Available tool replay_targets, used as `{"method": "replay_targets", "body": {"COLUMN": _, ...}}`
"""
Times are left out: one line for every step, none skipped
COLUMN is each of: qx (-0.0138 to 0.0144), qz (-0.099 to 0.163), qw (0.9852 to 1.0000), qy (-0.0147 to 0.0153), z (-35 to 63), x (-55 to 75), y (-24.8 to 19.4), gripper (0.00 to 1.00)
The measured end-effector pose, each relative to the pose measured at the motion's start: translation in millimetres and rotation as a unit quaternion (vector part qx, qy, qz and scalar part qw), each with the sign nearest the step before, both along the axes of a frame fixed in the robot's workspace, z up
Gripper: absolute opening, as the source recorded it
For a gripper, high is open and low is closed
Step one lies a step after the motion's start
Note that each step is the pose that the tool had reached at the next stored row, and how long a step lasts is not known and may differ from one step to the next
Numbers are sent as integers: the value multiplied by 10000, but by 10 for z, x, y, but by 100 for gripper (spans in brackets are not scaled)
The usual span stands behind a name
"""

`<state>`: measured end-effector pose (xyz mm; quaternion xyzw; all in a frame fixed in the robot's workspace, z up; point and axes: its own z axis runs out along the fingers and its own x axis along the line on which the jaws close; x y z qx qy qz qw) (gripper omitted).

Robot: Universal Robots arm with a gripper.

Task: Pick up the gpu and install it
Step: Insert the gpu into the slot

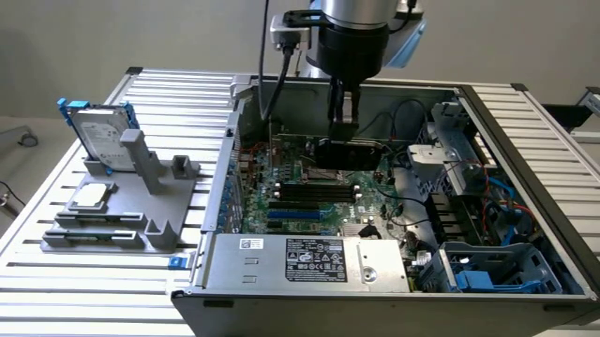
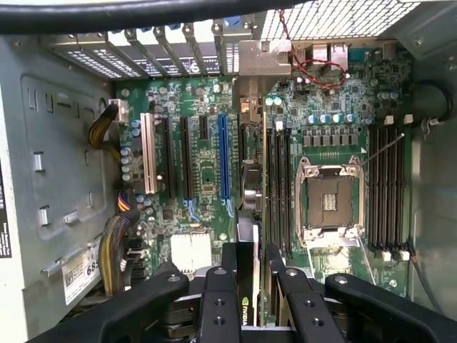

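Gpu hangs edge-down inside the open computer case, over the far part of the motherboard and close to the case's far wall. Cannot tell whether its lower edge touches the board. Jaws clamped on its upper edge, one on each flat face.

Arm stands vertical above the case, wrist pointing straight down. A black cable runs from the wrist towards the case's far wall.

Wrist view: gpu seen edge-on, thin, with a black shroud and a green logo near the jaws. It lies between the long blue slot and the black memory slots. Beyond those is a square socket, silver-framed with a dark centre.

Case: grey sheet metal, lying on its side, open upward, towards the exterior view's right edge of the surface. It holds:
- the green motherboard, flat on the case floor
- a silver power supply box with a black label, along the near wall
- a blue plastic drive cage in the near corner on the exterior view's right
- dark cable bundles along the same side

Surface: ribbed aluminium slats. Near its edge on the exterior view's left sits a grey plastic holder. A hard drive stands upright in a blue frame at the holder's far end. A small square silver processor chip lies flat in a recess.
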<state>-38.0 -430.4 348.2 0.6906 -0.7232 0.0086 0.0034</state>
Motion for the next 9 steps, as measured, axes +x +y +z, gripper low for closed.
{"method": "replay_targets", "body": {"qx": -8, "qz": 3, "qw": 10000, "qy": -11, "z": -11, "x": -19, "y": 20, "gripper": 27}}
{"method": "replay_targets", "body": {"qx": -13, "qz": 5, "qw": 10000, "qy": -21, "z": -19, "x": -38, "y": 36, "gripper": 27}}
{"method": "replay_targets", "body": {"qx": -15, "qz": 6, "qw": 10000, "qy": -25, "z": -25, "x": -50, "y": 41, "gripper": 27}}
{"method": "replay_targets", "body": {"qx": -15, "qz": 6, "qw": 10000, "qy": -24, "z": -26, "x": -54, "y": 41, "gripper": 27}}
{"method": "replay_targets", "body": {"qx": -16, "qz": 6, "qw": 10000, "qy": -24, "z": -26, "x": -54, "y": 41, "gripper": 27}}
{"method": "replay_targets", "body": {"qx": -16, "qz": 7, "qw": 10000, "qy": -24, "z": -26, "x": -53, "y": 41, "gripper": 27}}
{"method": "replay_targets", "body": {"qx": -15, "qz": 7, "qw": 10000, "qy": -25, "z": -27, "x": -54, "y": 41, "gripper": 27}}
{"method": "replay_targets", "body": {"qx": -16, "qz": 7, "qw": 10000, "qy": -25, "z": -28, "x": -53, "y": 41, "gripper": 27}}
{"method": "replay_targets", "body": {"qx": -14, "qz": 7, "qw": 10000, "qy": -25, "z": -31, "x": -54, "y": 42, "gripper": 27}}
